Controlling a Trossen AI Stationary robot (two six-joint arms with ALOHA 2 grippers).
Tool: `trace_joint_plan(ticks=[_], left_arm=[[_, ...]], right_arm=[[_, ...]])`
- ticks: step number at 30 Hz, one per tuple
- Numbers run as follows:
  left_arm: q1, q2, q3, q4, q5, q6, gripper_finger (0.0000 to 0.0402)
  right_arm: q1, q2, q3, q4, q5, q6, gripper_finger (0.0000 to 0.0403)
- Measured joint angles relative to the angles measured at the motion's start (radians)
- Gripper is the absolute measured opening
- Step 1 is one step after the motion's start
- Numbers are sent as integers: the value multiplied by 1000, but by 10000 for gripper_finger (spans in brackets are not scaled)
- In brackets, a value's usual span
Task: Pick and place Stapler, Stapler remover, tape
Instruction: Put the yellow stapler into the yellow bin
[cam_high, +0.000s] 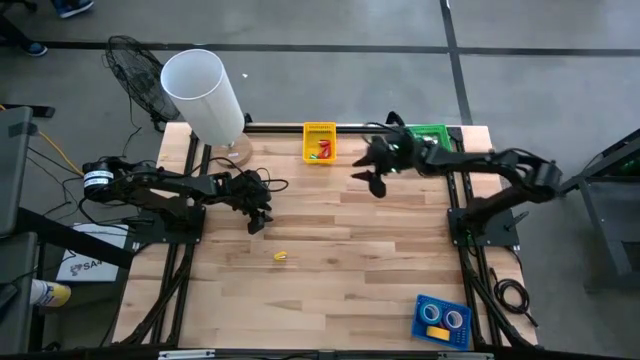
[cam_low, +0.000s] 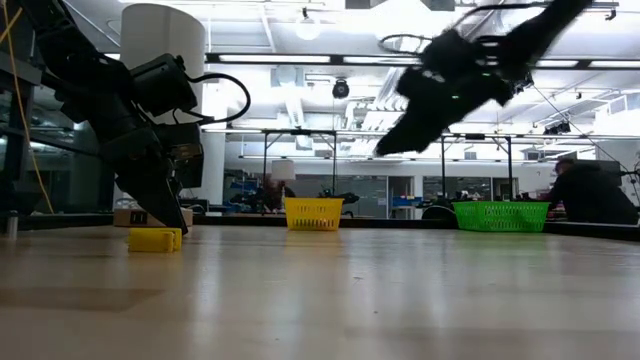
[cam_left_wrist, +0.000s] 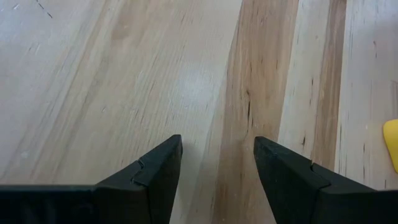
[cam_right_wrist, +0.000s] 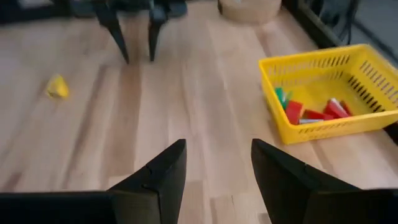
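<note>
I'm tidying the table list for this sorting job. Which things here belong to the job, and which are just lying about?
Job:
- yellow basket holding small red and green pieces
- green basket
- blue tray with tape rolls
- small yellow piece on the table
- left gripper, right gripper, both open and empty

Lying about:
- white cylinder
- fan

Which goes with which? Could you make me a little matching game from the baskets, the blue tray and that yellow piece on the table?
Things:
1. yellow basket
2. green basket
3. blue tray
4. yellow piece

Descriptions:
A. holds two tape rolls, at the table's near right corner
B. lies alone on bare wood near the left gripper
C. holds red and green bits, at the far edge
D. at the far edge, partly under the right arm

Pairs: 1-C, 2-D, 3-A, 4-B
</note>
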Motion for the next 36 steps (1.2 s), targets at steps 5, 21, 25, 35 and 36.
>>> trace_joint_plan(ticks=[5, 21, 25, 35, 36], left_arm=[[0, 0, 0, 3, 0, 0, 202], [0, 0, 0, 7, -6, -9, 202], [0, 0, 0, 6, -7, -9, 202], [0, 0, 0, 7, -12, -8, 202], [0, 0, 0, 7, -12, -8, 202]], right_arm=[[27, -177, -223, 213, 5, 120, 170], [185, -740, -620, 515, 188, 328, 172], [211, -821, -631, 467, 212, 324, 170], [334, -907, -631, 377, 347, 342, 170], [355, -908, -631, 376, 377, 338, 170]])
